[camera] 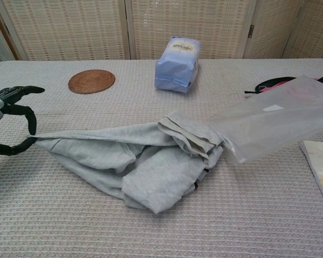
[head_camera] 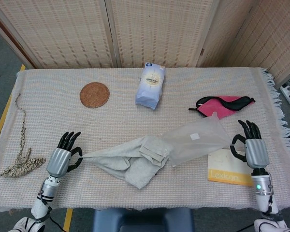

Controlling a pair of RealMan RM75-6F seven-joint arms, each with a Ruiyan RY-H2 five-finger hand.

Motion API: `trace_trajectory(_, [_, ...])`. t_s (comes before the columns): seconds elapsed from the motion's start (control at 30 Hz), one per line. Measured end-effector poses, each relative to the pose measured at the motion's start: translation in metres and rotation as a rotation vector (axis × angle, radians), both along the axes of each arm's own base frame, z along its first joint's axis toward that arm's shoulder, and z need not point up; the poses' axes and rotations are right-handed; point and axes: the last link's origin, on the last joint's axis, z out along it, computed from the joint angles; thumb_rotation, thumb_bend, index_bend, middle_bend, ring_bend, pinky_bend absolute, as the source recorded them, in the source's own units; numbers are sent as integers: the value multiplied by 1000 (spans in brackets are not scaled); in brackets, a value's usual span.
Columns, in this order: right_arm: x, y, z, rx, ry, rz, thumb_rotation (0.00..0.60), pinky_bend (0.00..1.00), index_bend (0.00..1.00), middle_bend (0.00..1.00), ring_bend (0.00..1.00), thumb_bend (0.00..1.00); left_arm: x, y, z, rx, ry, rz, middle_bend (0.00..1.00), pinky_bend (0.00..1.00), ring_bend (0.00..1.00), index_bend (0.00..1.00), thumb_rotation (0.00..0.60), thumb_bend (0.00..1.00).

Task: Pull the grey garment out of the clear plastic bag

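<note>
Chest view cuts off the left hand [camera: 5, 121], pinching the grey garment [camera: 134, 161]. Right hand [head_camera: 251, 147] pinches the clear plastic bag [head_camera: 195, 140], its fingertips partly hidden.

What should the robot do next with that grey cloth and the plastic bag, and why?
Probably keep drawing the two hands a little further apart. The left hand pinches a corner of the grey garment, and the right hand holds the far end of the clear plastic bag. Most of the garment lies on the table, but one fold seems to sit at the bag's mouth.
</note>
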Motion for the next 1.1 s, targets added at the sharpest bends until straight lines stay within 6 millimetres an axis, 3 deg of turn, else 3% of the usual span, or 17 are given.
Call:
trace_trajectory(0.2, [-15, 1, 18, -46, -21, -42, 600, 0, 708, 93, 0, 520, -12, 9, 18, 52, 42, 27, 126, 0, 0, 701, 600, 508])
trace_trajectory(0.3, [-20, 1, 23, -54, -22, -56, 600, 0, 686, 85, 0, 519, -17, 12, 26, 66, 52, 41, 112, 0, 0, 617, 600, 497])
trace_trajectory(0.37, [-22, 2, 23, -49, -13, -64, 600, 0, 524, 38, 0, 509, -18, 13, 31, 73, 64, 46, 74, 0, 0, 448, 600, 436])
trace_trajectory(0.4, [-23, 3, 23, -40, -7, -68, 600, 0, 421, 22, 0, 490, -19, 13, 33, 73, 66, 49, 43, 0, 0, 294, 600, 355])
trace_trajectory(0.43, [-23, 4, 23, -31, -1, -72, 600, 0, 216, 5, 0, 435, -19, 13, 33, 68, 64, 53, 13, 0, 0, 121, 600, 249])
trace_trajectory(0.47, [-24, 6, 24, -17, 9, -76, 600, 0, 85, 0, 0, 371, -19, 12, 34, 55, 54, 62, 1, 0, 0, 32, 600, 179])
trace_trajectory(0.5, [-23, 8, 25, -8, 16, -78, 600, 0, 34, 0, 0, 329, -19, 12, 35, 42, 41, 70, 0, 0, 0, 4, 600, 145])
trace_trajectory(0.57, [-20, 13, 27, 9, 31, -76, 600, 0, 0, 0, 0, 231, -17, 8, 37, 6, -1, 88, 0, 0, 0, 0, 600, 115])
trace_trajectory(0.67, [-11, 22, 30, 24, 45, -63, 600, 0, 0, 0, 0, 183, -10, 1, 43, -46, -71, 113, 0, 0, 0, 0, 600, 99])
trace_trajectory(0.87, [15, 50, 39, 47, 128, -40, 600, 0, 0, 0, 0, 172, 0, -20, 67, -141, -128, 196, 0, 0, 0, 24, 600, 103])
trace_trajectory(1.1, [43, 91, 47, 17, 259, -74, 600, 0, 0, 0, 0, 171, -9, -56, 106, -94, 48, 334, 0, 0, 0, 59, 600, 116])
